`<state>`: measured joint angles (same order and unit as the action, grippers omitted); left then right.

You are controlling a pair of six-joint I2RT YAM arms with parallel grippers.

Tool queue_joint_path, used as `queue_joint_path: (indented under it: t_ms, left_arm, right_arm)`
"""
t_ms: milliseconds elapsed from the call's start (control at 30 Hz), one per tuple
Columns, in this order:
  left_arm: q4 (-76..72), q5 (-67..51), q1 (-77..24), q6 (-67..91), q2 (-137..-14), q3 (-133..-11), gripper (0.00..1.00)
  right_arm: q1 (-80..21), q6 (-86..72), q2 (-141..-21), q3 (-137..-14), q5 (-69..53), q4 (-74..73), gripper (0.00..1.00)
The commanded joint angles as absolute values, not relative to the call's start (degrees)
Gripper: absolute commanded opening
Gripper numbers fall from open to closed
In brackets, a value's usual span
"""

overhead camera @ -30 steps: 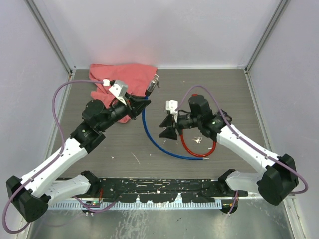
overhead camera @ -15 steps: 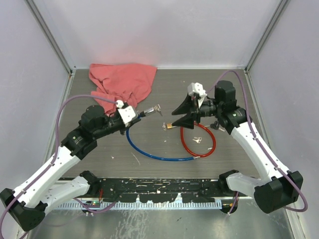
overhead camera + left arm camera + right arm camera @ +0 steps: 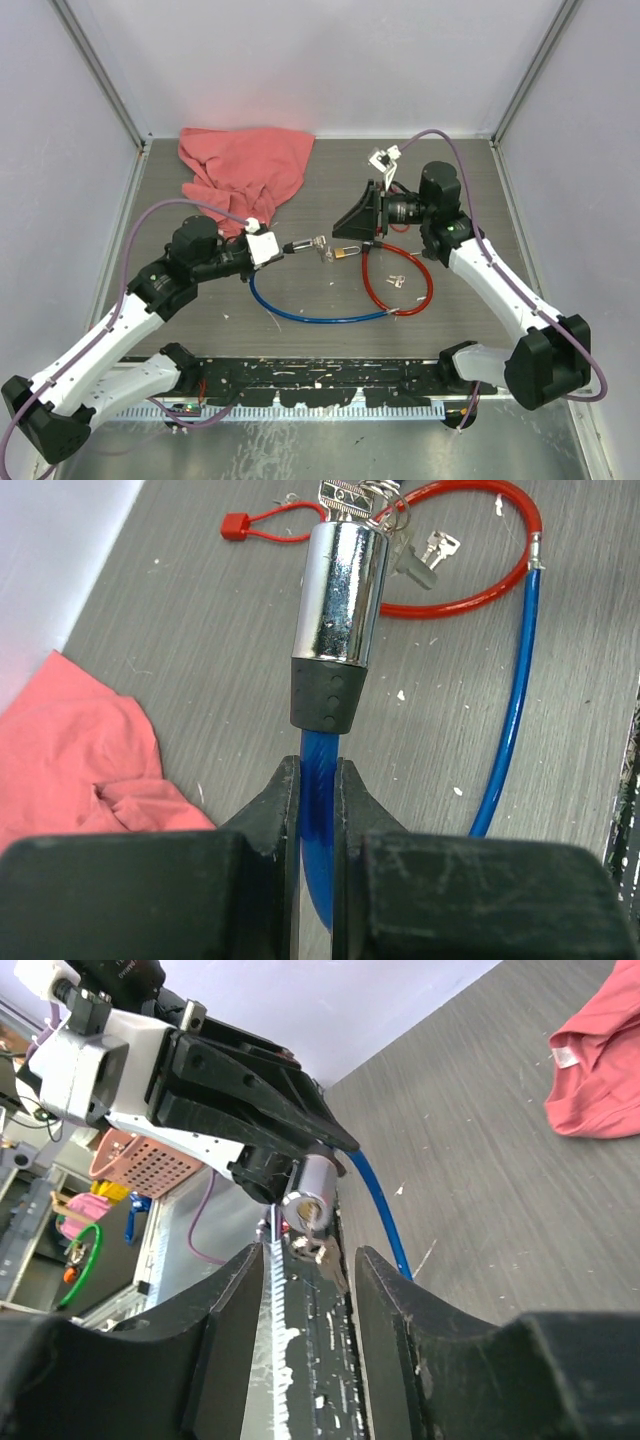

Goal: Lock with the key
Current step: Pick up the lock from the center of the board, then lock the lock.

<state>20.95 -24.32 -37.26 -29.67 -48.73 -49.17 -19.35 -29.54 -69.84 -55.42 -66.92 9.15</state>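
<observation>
**Item 1. Left gripper** (image 3: 318, 780). Lower centre of the left wrist view. The jaws are closed tight on the blue cable (image 3: 510, 680), just behind the black collar of the lock.

**Item 2. Lock cylinder** (image 3: 345, 590). Chrome barrel on the blue cable's end, held off the table (image 3: 450, 180) near the middle of the overhead frame. Its keyed face points at the right arm.

**Item 3. Keys** (image 3: 432, 550). A small bunch at the barrel's far end, in the upper centre of the left wrist view. I cannot tell whether one is seated in the keyway.

**Item 4. Right gripper** (image 3: 310, 1252). The jaws stand apart and nothing is visible between them. The barrel's end face shows in the gap, a little beyond the fingertips.

**Risks, as judged.**
- The grip sits on pliant cable rather than on the barrel, so a push or twist from the right side may swing the barrel aside.
- The keys are small and loose and may slip between the wide jaws.
- A misaligned approach would strike the barrel face rather than take the key.

**Surroundings.**
- Red cable (image 3: 450, 604). It loops on the table right of centre, beside the work, and may snag a descending finger.
- Red tag (image 3: 233, 525), at the upper left of the wrist view.
- Pink cloth (image 3: 245, 165), at the upper left of the overhead frame, well apart from the work.
</observation>
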Motion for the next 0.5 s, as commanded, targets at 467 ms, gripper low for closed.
queue_joint_path:
  t_ms: [467]
  left_arm:
    - [20.18, -26.51, -38.28, -30.62, -49.57, -50.19, 0.0]
  right_arm:
    - [-27.36, -26.96, -74.11, -61.25, -58.41, -7.25, 0.18]
